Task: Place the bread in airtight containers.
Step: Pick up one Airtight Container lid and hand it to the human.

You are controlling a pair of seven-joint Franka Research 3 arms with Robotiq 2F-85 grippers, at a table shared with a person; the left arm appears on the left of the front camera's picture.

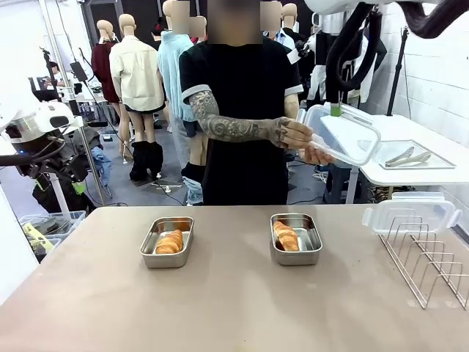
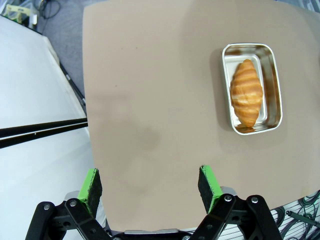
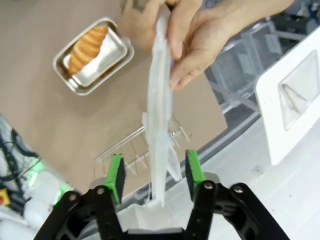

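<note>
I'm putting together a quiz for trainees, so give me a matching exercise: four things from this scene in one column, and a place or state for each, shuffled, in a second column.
1 upper clear lid
2 lower clear lid
3 left roll
4 robot's left hand

a lying in an open steel container
b open, over the table
c held by the person's hand, between the fingers of the robot's right hand
d standing upright at the wire rack's far end

Pairs: 1-c, 2-d, 3-a, 4-b
</note>
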